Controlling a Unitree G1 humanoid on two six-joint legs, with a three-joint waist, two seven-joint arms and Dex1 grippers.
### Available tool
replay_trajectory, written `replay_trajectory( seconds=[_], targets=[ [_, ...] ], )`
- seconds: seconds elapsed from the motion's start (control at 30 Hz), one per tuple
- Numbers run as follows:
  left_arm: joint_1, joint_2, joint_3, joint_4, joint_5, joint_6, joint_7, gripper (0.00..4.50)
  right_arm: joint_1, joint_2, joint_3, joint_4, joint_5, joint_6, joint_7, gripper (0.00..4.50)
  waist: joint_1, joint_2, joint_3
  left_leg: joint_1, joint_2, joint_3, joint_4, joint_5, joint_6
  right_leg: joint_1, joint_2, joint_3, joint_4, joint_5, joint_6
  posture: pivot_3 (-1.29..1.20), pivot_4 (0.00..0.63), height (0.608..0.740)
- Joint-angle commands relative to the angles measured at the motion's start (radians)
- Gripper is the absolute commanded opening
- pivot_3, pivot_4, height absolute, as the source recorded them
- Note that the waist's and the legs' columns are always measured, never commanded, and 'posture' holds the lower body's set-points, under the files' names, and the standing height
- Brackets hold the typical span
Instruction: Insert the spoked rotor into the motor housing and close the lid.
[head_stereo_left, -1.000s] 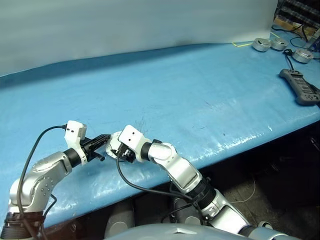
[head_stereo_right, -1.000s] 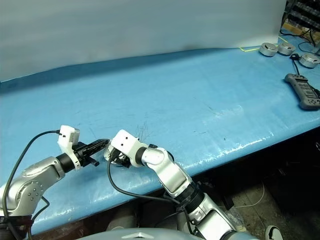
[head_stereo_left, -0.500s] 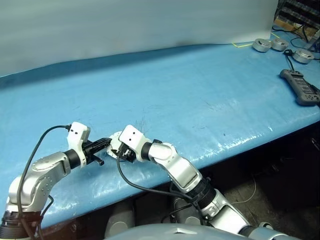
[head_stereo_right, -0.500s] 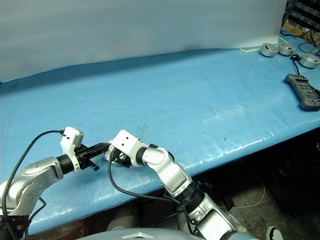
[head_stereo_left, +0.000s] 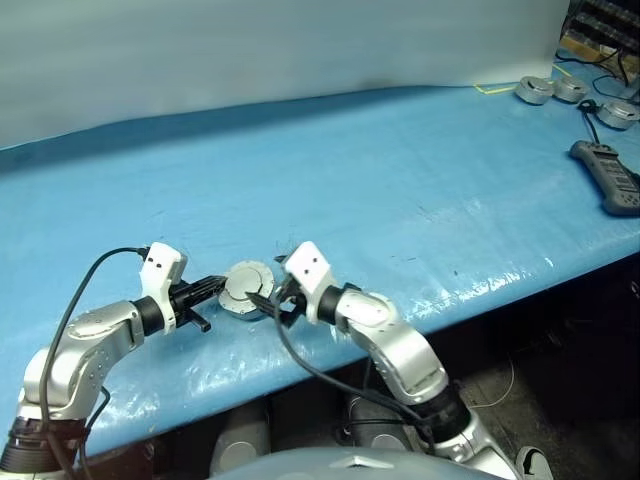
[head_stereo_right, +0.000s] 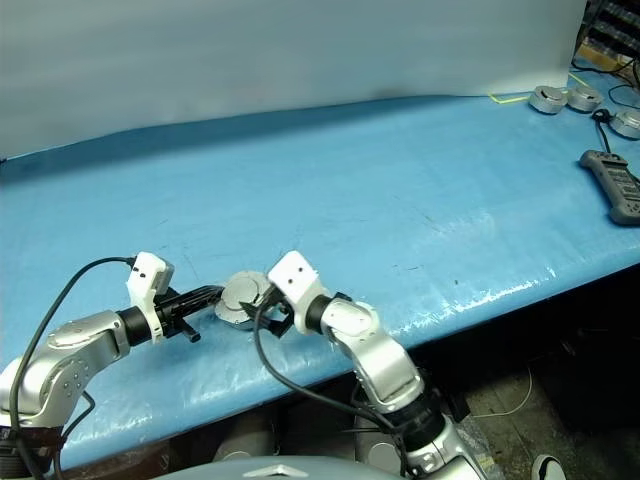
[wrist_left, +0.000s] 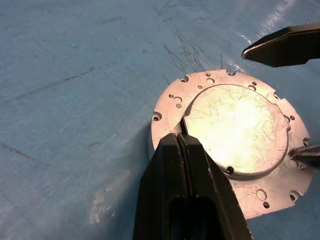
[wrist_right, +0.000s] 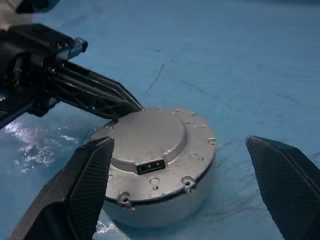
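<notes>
right gripper (wrist_right: 180, 195) nearest the table edge, fingers spread wide, one on each side of the motor housing (wrist_right: 159, 170), not touching it, so released, nothing held. lid (wrist_left: 239, 131) sits on top of the housing, plain silver-grey face up, flange with small screw holes all round and a small connector slot on the side facing the right wrist camera. the two look flush from here, no visible gap. left gripper (wrist_left: 183, 145) is clenched, fingers pressed together, tip resting on or just above the lid's flange at the raised centre's edge; holding nothing. whole assembly sits near the front edge of the blue table (head_stereo_left: 400, 170), between the two grippers.

progress: lid on and housing closed, so judging by that the spoked rotor is already inside, though it can't be checked. looks like near the end, maybe only a press-down or seating check left.

far right corner: silver pucks (head_stereo_left: 548, 88), cables, a dark handheld controller (head_stereo_left: 608, 178).

no readable brand, label or writing anywhere.
</notes>
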Motion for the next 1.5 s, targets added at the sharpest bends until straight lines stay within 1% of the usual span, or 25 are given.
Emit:
replay_trajectory(
  seconds=[0.03,0.13,0.3,0.43,0.67,0.8,1.03,1.17,1.33,1.5],
  targets=[
    [0.006,-0.009,-0.023,0.022,0.024,0.003,-0.007,0.00,0.062,0.035,-0.102,-0.145,0.170,0.146,0.003,4.44,0.001,0.000,0.000,0.000,0.000,0.000,-0.001,0.000,0.000,0.000,0.000,0.000,0.000,0.000,-0.001,0.00,0.150,0.740],
    [0.001,-0.011,-0.026,0.027,0.032,-0.004,-0.015,0.00,0.106,0.078,-0.172,-0.157,0.249,0.276,-0.049,4.44,0.001,0.000,0.000,0.002,0.001,0.000,-0.005,0.000,0.000,0.000,0.001,0.000,0.000,-0.001,-0.002,0.00,0.150,0.740],
    [-0.003,-0.017,-0.022,0.032,0.041,-0.009,-0.021,0.00,0.118,0.222,-0.308,-0.091,0.393,0.439,-0.146,4.44,0.002,0.000,0.000,0.002,0.001,0.001,-0.005,0.000,0.000,-0.001,0.000,0.000,0.000,-0.002,-0.003,0.00,0.150,0.740],
    [0.003,-0.020,-0.016,0.032,0.049,-0.016,-0.025,0.00,0.090,0.282,-0.376,-0.024,0.494,0.485,-0.217,4.44,0.001,0.000,0.000,0.002,0.001,0.001,-0.005,0.000,0.000,-0.001,0.000,0.000,-0.001,-0.002,-0.003,0.00,0.150,0.740],
    [0.013,-0.021,-0.008,0.030,0.054,-0.024,-0.025,0.00,0.045,0.328,-0.448,0.084,0.702,0.529,-0.332,4.44,-0.002,-0.001,-0.001,0.003,0.001,0.001,-0.006,0.000,0.000,0.000,0.001,0.000,0.000,-0.002,-0.003,0.00,0.150,0.740],
    [0.017,-0.022,-0.012,0.029,0.056,-0.025,-0.027,0.00,0.022,0.331,-0.463,0.155,0.826,0.553,-0.396,4.44,-0.007,0.000,-0.001,0.003,0.001,0.001,-0.006,0.000,0.000,0.000,0.001,0.000,0.000,-0.002,-0.003,0.00,0.150,0.740],
    [0.020,-0.022,-0.009,0.030,0.063,-0.026,-0.030,0.00,-0.021,0.320,-0.443,0.265,0.996,0.526,-0.477,4.44,-0.011,0.000,-0.001,0.004,0.001,0.001,-0.006,0.000,0.000,0.001,0.001,0.001,0.000,-0.002,-0.003,0.00,0.150,0.740],
    [0.022,-0.022,-0.006,0.029,0.065,-0.025,-0.034,0.00,-0.047,0.319,-0.420,0.333,1.053,0.494,-0.506,4.44,-0.013,0.000,-0.001,0.004,0.001,0.001,-0.006,0.000,0.000,0.001,0.002,0.001,0.000,-0.001,-0.003,0.00,0.150,0.740],
    [0.025,-0.023,-0.003,0.027,0.066,-0.024,-0.033,0.00,-0.077,0.307,-0.377,0.410,1.075,0.452,-0.508,4.44,-0.014,0.000,-0.001,0.004,0.001,0.001,-0.006,0.000,0.001,0.001,0.002,0.001,0.000,-0.001,-0.002,0.00,0.150,0.740],
    [0.030,-0.026,-0.001,0.026,0.067,-0.024,-0.031,0.00,-0.101,0.306,-0.362,0.466,1.099,0.427,-0.505,4.44,-0.015,0.000,-0.002,0.004,0.001,0.001,-0.006,0.000,0.001,0.001,0.002,0.001,0.000,-0.001,-0.002,0.00,0.150,0.740]
  ],
)
